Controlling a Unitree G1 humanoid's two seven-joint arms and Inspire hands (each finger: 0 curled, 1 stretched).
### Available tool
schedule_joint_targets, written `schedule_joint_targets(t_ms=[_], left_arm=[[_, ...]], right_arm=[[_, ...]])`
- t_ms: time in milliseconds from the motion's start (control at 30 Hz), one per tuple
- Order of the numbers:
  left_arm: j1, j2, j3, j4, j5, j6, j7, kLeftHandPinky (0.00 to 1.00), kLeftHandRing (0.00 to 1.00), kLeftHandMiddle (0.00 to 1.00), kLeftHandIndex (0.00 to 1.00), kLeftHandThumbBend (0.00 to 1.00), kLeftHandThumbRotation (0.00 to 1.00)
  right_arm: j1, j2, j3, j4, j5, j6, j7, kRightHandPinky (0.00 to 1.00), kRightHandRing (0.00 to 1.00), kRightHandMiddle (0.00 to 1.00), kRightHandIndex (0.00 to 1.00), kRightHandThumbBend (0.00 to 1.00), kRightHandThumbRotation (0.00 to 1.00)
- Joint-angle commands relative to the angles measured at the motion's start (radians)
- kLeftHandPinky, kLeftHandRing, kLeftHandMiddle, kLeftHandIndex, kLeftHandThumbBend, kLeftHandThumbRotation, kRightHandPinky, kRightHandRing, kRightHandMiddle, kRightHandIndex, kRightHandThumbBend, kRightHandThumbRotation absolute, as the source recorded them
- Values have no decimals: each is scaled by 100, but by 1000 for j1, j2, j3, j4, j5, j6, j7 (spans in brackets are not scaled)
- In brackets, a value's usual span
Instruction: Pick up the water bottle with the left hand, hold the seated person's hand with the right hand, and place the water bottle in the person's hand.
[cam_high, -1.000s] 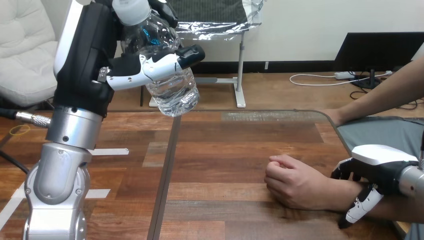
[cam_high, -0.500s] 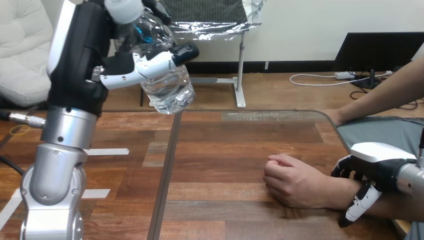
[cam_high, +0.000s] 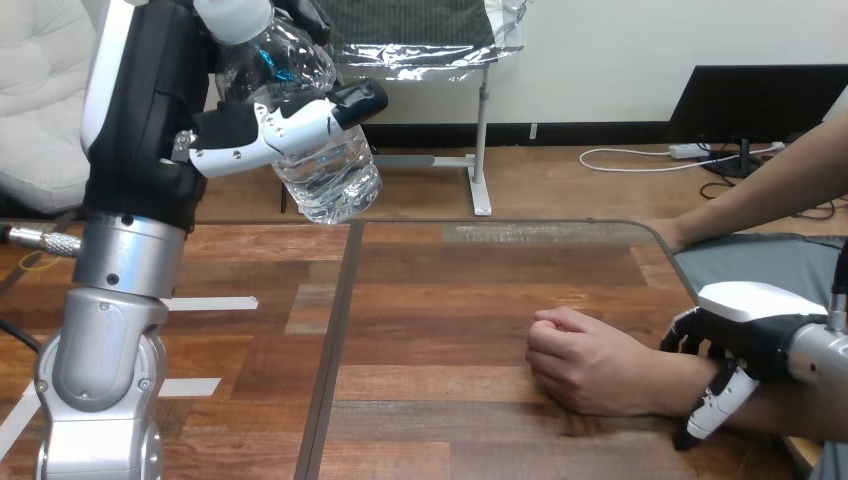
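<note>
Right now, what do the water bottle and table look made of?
Water bottle: clear thin plastic, glossy, judging by its see-through wall with bright highlights. Table: wood planks, going by the brown grain and seams, with a low sheen. It could be laminate or veneer.

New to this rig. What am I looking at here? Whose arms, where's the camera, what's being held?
This is one picture from a camera on a humanoid robot's head, looking down across a wooden table. The silver arms entering from the bottom and right edges are the robot's own. Its left hand is high at the view's left, with its fingers curled round a clear water bottle, held tilted above the table. Its right hand, at the lower right, is curled round the seated person's wrist. The person's hand rests on the table as a loose fist. Strips of white tape lie at the left.
</note>
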Motion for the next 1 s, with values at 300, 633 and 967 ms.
schedule_joint_targets(t_ms=[300,633,967], left_arm=[[-48,11,16,-1,-22,-35,8,20,25,31,37,62,0],[-46,13,17,-3,-21,-42,10,19,25,31,37,61,0],[-46,12,20,-3,-22,-42,13,19,25,31,37,62,0]], right_arm=[[74,62,77,115,-31,-14,-3,42,52,61,66,98,24],[73,69,90,142,-48,-31,-58,27,37,48,58,94,12],[72,77,93,167,-49,-49,-87,18,27,38,49,90,2]])
